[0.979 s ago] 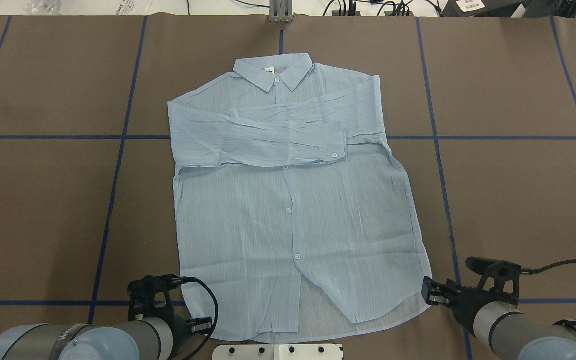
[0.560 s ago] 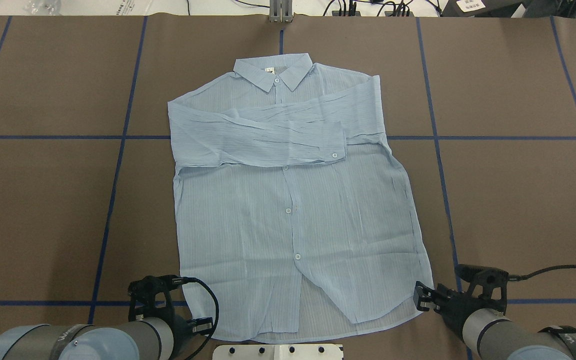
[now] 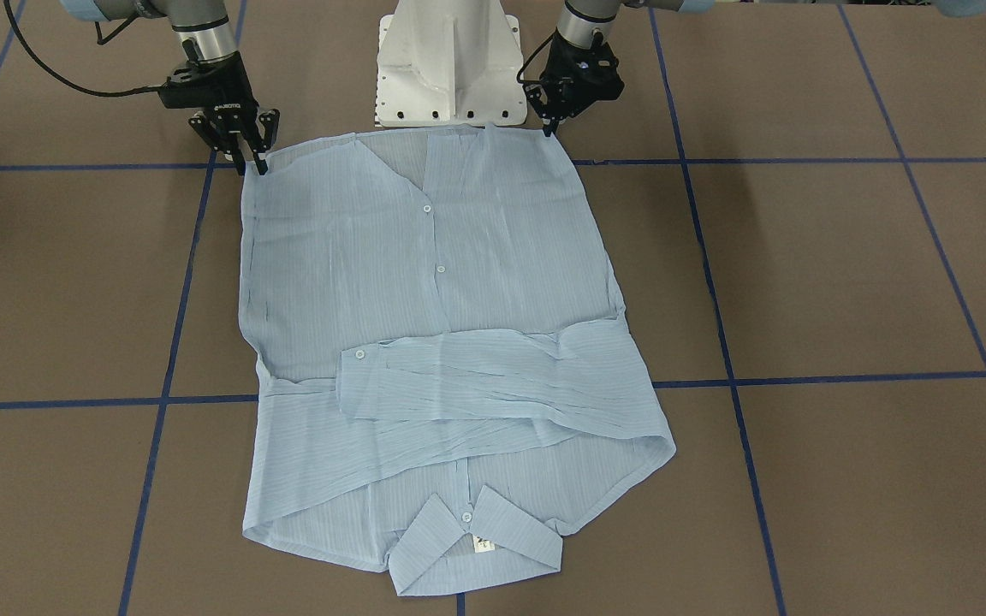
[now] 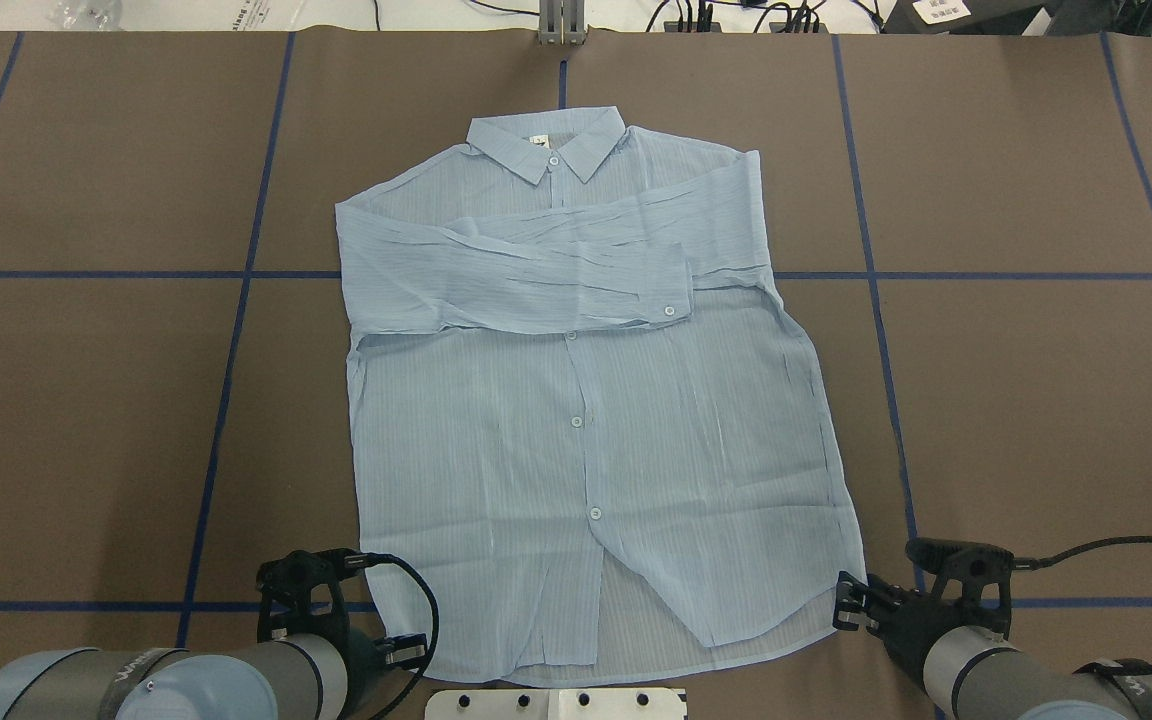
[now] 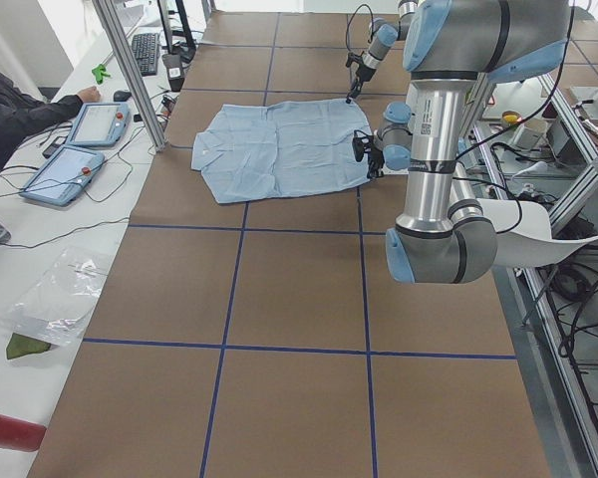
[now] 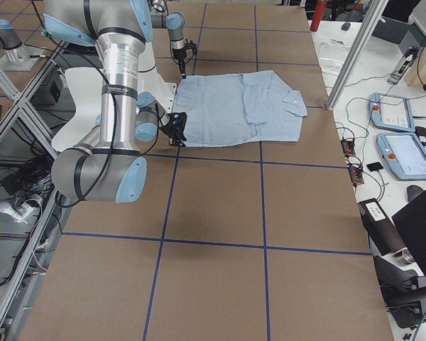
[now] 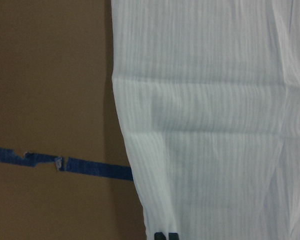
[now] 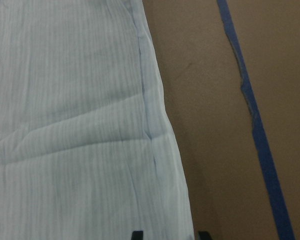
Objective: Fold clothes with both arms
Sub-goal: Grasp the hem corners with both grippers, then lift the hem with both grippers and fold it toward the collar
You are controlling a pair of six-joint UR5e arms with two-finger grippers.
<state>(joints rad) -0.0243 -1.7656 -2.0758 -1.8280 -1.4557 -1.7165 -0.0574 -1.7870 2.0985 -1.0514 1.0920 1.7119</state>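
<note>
The thin, half-sheer, finely striped shirt [image 4: 586, 430] lies flat on the brown table [image 4: 1036, 400], collar at twelve o'clock, one creased sleeve across the chest. At seven o'clock the left gripper [image 3: 549, 128] pinches the hem corner. At five, the right gripper [image 3: 253, 162] straddles the hem, fingers spread.

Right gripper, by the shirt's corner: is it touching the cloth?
Cannot tell. In the right wrist view the right gripper is open, fingertips astride the edge of the shirt; no view shows contact or a gap plainly.
</note>
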